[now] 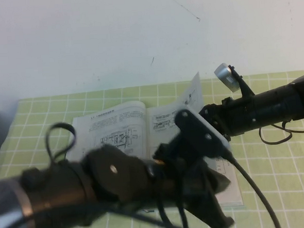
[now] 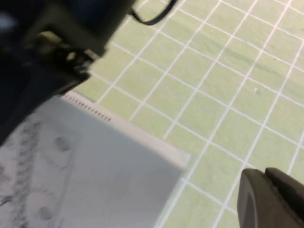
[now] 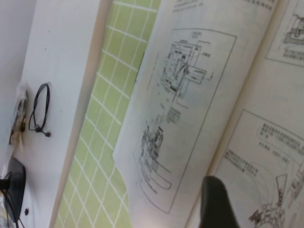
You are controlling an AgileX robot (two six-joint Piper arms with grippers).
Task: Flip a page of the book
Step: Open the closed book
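Observation:
The book (image 1: 116,127) lies open on the green grid mat (image 1: 279,163). The page (image 1: 193,93) stands lifted above the right half. My right gripper (image 1: 207,113) reaches in from the right to the foot of the lifted leaf and is partly hidden behind my left arm. In the right wrist view one dark finger (image 3: 216,204) lies against the page (image 3: 266,142), beside the diagram page (image 3: 180,118). My left gripper (image 1: 220,221) hangs over the book's near right corner. In the left wrist view it (image 2: 273,199) looks shut and empty over the mat, next to the book's corner (image 2: 95,166).
My left arm (image 1: 94,184) fills the near foreground and hides the book's near edge. A thin cable (image 1: 282,132) trails under the right arm. White table (image 3: 57,71) with a black cable loop (image 3: 40,109) lies beyond the mat.

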